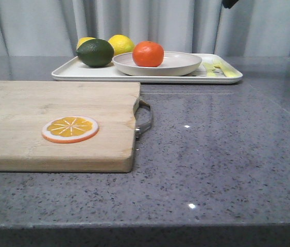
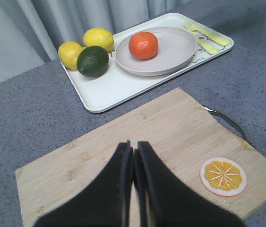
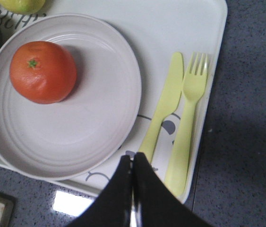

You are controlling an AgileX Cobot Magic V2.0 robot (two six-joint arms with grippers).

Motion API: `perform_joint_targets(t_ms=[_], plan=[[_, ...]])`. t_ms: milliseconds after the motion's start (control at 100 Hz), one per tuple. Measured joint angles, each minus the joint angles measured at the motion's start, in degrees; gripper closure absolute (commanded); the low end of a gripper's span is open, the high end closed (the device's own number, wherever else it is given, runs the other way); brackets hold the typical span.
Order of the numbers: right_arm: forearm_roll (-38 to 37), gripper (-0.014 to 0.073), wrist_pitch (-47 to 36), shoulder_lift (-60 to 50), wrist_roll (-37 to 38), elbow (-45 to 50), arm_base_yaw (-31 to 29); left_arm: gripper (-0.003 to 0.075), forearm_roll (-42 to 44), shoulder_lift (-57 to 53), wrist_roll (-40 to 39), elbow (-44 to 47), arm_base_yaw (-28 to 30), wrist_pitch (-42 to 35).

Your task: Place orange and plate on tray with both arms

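Observation:
The orange (image 1: 148,53) lies in the off-white plate (image 1: 183,66), and the plate rests on the white tray (image 1: 70,71) at the back of the table. All three show in the left wrist view: orange (image 2: 143,45), plate (image 2: 180,52), tray (image 2: 109,87). In the right wrist view the orange (image 3: 43,72) sits in the plate (image 3: 95,127) on the tray (image 3: 180,23). My left gripper (image 2: 133,146) is shut and empty above the cutting board. My right gripper (image 3: 133,158) is shut and empty above the tray's near edge, beside the plate.
A wooden cutting board (image 1: 57,103) with a metal handle (image 1: 145,117) lies front left and carries a flat orange slice (image 1: 70,128). Two lemons (image 1: 121,44) and a dark green avocado (image 1: 95,52) share the tray. A yellow-green knife (image 3: 163,106) and fork (image 3: 187,118) lie on the tray's right side.

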Motion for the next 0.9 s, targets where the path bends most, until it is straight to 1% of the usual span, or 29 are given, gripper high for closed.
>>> perform_joint_targets(t_ms=[200,370,460,670,900], plan=[[-1.74,0.0659,0.67,-5.42,0.0,0.5,2.45,0.074,-0.13,0.0,0.0,0.0,0.0,0.0],[-3.07,0.0659,0.67,-11.03,0.11,3.77,5.07,0.074,-0.37,0.0,0.0,0.0,0.0,-0.08],[-3.52,0.0659,0.67,-14.33,0.11,6.61,5.4,0.074,-0.46,0.0,0.0,0.0,0.0,-0.08],[-4.38,0.0659,0.67,-23.65,0.21,17.28,5.4,0.074,-1.31,0.0,0.0,0.0,0.0,-0.08],[-4.85,0.0659,-0.78,-37.18,0.21,33.88,5.4,0.074,-2.4,0.0,0.0,0.0,0.0,-0.94]])
